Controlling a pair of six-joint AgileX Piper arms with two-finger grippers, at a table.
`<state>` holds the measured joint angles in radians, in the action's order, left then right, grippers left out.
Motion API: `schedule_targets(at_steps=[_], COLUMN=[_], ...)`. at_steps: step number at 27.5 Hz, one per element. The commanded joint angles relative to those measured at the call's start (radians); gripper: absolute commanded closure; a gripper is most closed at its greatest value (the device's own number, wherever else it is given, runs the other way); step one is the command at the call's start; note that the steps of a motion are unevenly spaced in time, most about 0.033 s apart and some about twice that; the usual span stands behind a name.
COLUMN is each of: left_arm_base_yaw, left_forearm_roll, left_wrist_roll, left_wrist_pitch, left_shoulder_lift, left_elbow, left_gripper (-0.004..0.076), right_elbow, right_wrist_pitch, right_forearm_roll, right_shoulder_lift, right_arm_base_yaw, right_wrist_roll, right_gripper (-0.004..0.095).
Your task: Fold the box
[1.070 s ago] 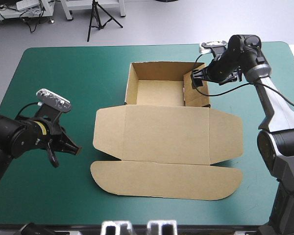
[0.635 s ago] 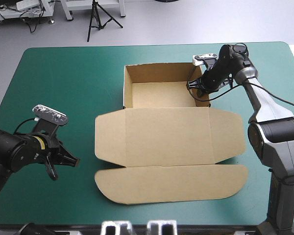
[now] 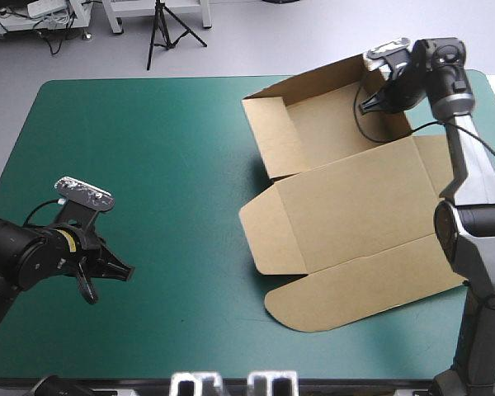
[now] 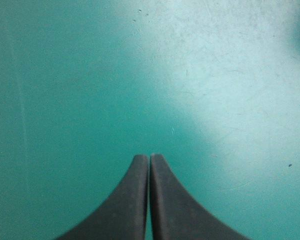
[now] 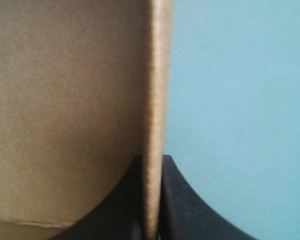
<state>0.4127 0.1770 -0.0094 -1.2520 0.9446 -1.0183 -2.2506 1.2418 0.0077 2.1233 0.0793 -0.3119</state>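
**A:** Where was the box, and which arm had it?

**B:** A brown cut-board box lay on the teal-green tabletop, skewed to its edges. Its open tray was the far part. From the tray, the flat lid and then a rounded front flap ran toward the robot. That was the box's long axis. The right arm reached over to the tray's far right wall. Its black jaws were clenched on the upper edge of that wall, one inside the tray and one outside, with the board standing between them.

**A:** And the other arm?

**B:** The left arm hung well apart from the tray, out to its left and nearer the robot. Its jaws were pressed together on nothing, with only bare cover under them. The right arm was therefore by far the nearer to the tray.

**A:** Was there anything in the tray?

**B:** Nothing showed in it. Its walls stood up and its floor was bare board. I could not tell whether the gripped corner had lifted off the cover.

**A:** What did the next move depend on?

**B:** In my judgement, on that pinched wall. Where the right arm took it, the whole sheet would likely follow, with no hold on its left side.
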Motion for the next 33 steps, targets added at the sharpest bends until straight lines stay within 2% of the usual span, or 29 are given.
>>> schedule_targets(at_steps=[1,5,9,13,17,19,20,23,24,27,29,33], left_arm_base_yaw=[0.003,0.003,0.003,0.003,0.003,0.003,0.003,0.003,0.003,0.003,0.003,0.003], left_forearm_roll=[0.011,0.011,0.013,0.015,0.015,0.015,0.015,0.015,0.015,0.015,0.015,0.01], left_wrist_roll=[-0.009,-0.009,-0.009,-0.009,-0.009,-0.006,-0.004,-0.006,-0.009,-0.009,-0.009,-0.009], left_wrist_pitch=[-0.029,-0.029,-0.021,-0.01,-0.015,-0.021,-0.021,-0.017,-0.017,-0.015,-0.015,-0.007], left_shoulder_lift=[-0.01,-0.01,-0.01,-0.01,-0.01,-0.01,-0.01,-0.01,-0.01,-0.01,-0.01,-0.01], left_elbow=[-0.023,-0.023,-0.023,-0.023,-0.023,-0.023,-0.023,-0.023,-0.023,-0.023,-0.023,-0.023], left_gripper=[0.0728,0.0728,0.0728,0.0728,0.0728,0.0728,0.0729,0.073,0.0731,0.0731,0.0731,0.0731], right_elbow=[-0.054,-0.052,-0.05,-0.026,0.008,0.01,0.01,0.01,0.01,0.01,0.01,0.0], right_wrist_pitch=[-0.007,-0.009,-0.007,-0.003,-0.018,-0.018,-0.021,-0.025,-0.027,-0.027,-0.023,-0.012], right_forearm_roll=[-0.024,-0.018,0.011,0.12,0.078,0.087,0.099,0.152,0.167,0.15,0.143,0.162], right_shoulder_lift=[-0.064,-0.056,-0.042,-0.031,-0.027,-0.021,-0.021,-0.021,-0.023,-0.027,-0.037,-0.101], right_arm_base_yaw=[-0.124,-0.312,-0.42,-0.484,-0.5,-0.518,-0.528,-0.554,-0.564,-0.576,-0.576,-0.576], right_wrist_roll=[0.004,0.022,0.056,0.019,-0.029,-0.031,-0.031,-0.031,-0.022,0.017,0.031,0.031], right_gripper=[0.0926,0.0926,0.0926,0.0926,0.0899,0.0798,0.0715,0.0393,0.0247,0.0028,0.0006,0.0054])
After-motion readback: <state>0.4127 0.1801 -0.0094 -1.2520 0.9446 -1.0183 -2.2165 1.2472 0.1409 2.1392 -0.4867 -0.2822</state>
